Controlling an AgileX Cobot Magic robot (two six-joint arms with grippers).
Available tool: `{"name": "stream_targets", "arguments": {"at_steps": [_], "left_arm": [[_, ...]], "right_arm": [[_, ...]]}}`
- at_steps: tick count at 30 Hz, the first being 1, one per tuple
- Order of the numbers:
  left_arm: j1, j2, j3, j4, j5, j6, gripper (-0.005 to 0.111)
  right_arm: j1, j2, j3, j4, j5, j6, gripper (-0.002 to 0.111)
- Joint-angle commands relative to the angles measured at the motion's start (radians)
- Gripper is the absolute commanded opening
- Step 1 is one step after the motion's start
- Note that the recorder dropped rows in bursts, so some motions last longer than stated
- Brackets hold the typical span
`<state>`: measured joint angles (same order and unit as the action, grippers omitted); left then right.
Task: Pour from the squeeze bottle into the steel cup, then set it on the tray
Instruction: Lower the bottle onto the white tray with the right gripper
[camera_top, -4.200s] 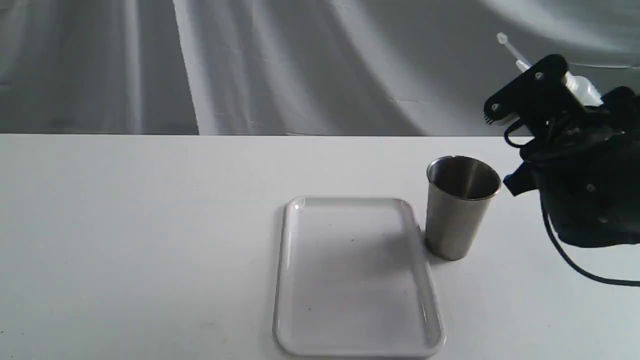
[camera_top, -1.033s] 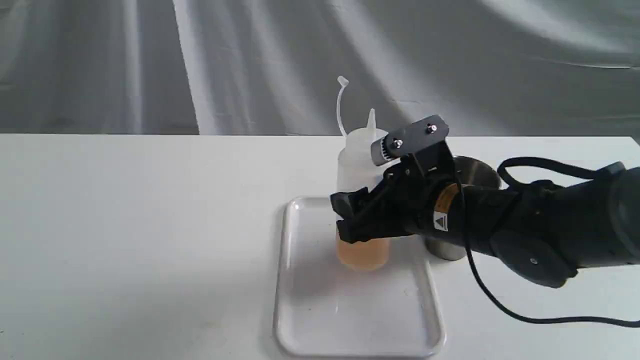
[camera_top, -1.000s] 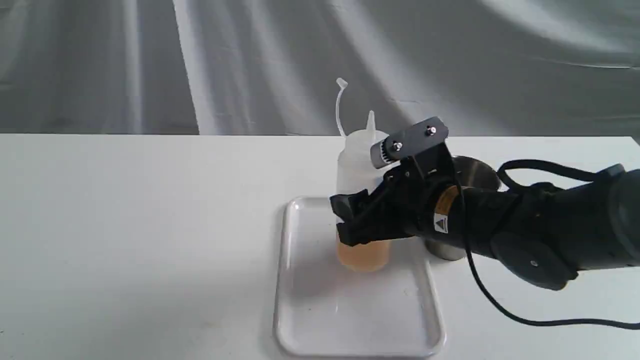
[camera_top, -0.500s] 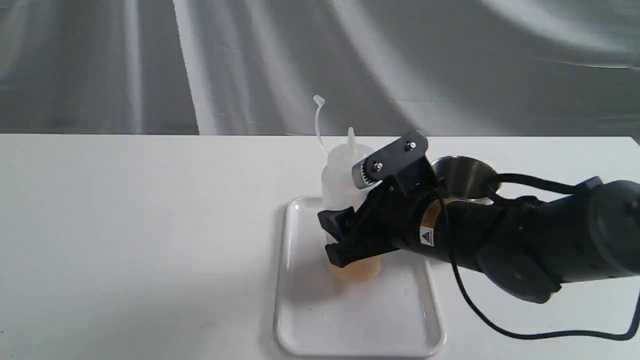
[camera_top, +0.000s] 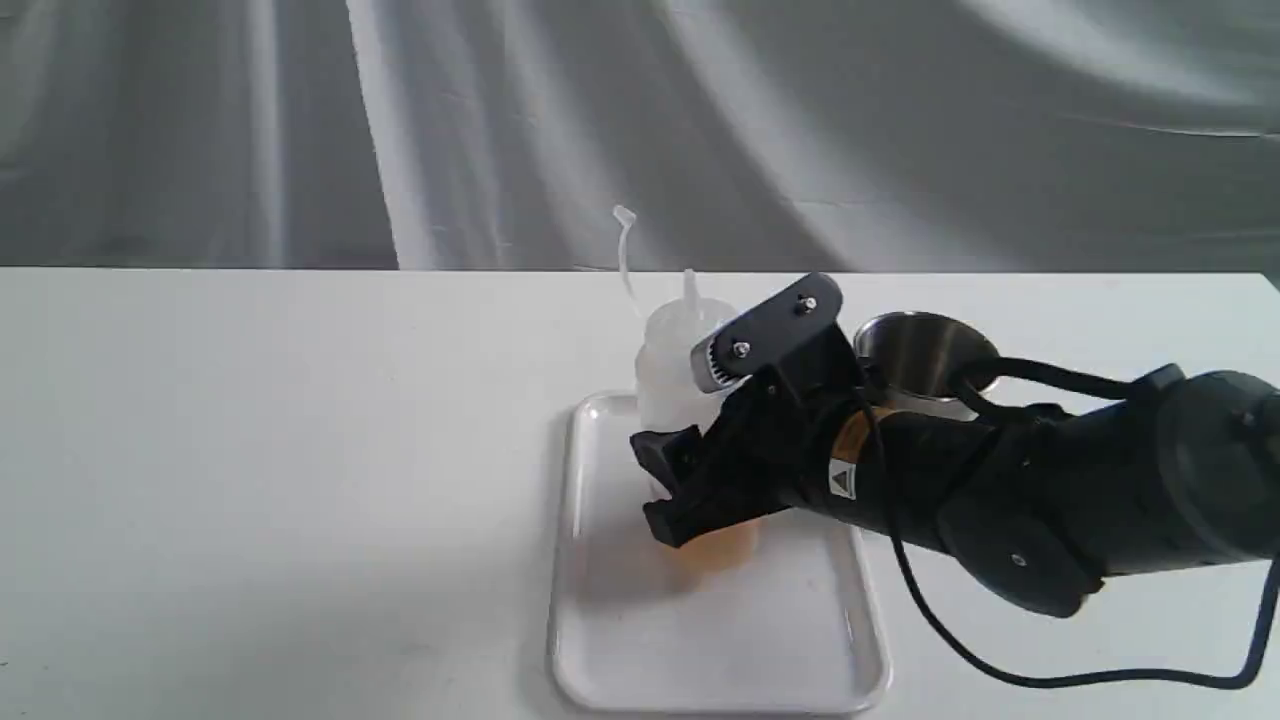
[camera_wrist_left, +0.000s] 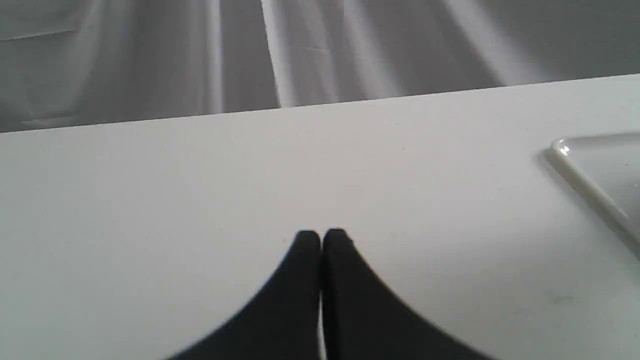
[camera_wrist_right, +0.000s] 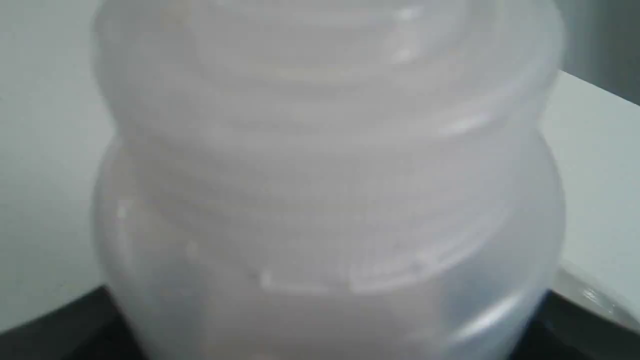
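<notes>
The squeeze bottle (camera_top: 672, 365), whitish with amber liquid at its bottom and its cap strap sticking up, stands upright over the white tray (camera_top: 566, 560). Its base is at or just above the tray floor. My right gripper (camera_top: 666, 490) is shut on the bottle's lower body from the right. In the right wrist view the bottle (camera_wrist_right: 325, 175) fills the picture, with black fingers (camera_wrist_right: 50, 327) at its sides. The steel cup (camera_top: 925, 348) stands behind my right arm, just right of the tray. My left gripper (camera_wrist_left: 320, 237) is shut and empty over bare table.
The right arm and its black cable (camera_top: 1000, 670) lie low across the table right of the tray. A corner of the tray (camera_wrist_left: 575, 167) shows in the left wrist view. A grey cloth backdrop (camera_top: 500, 130) hangs behind the table.
My right gripper carried the bottle from high on the right to the tray, and over the last second lowered it and shifted it slightly left. The cup stays put.
</notes>
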<state>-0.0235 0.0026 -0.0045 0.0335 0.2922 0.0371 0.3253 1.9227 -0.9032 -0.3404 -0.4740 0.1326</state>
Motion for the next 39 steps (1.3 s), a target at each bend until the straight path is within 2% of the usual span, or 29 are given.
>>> {"name": "stream_targets", "arguments": {"at_steps": [1,39], "left_arm": [[0.002,-0.003,0.004,-0.001,-0.008,-0.005,0.000],[0.002,-0.003,0.004,-0.001,-0.008,-0.003,0.000]], "right_arm": [[0.003,-0.008,-0.001,0.041,-0.026,-0.025,0.034],[0.025,-0.008,-0.001,0.123,0.050,-0.026,0.034]]}}
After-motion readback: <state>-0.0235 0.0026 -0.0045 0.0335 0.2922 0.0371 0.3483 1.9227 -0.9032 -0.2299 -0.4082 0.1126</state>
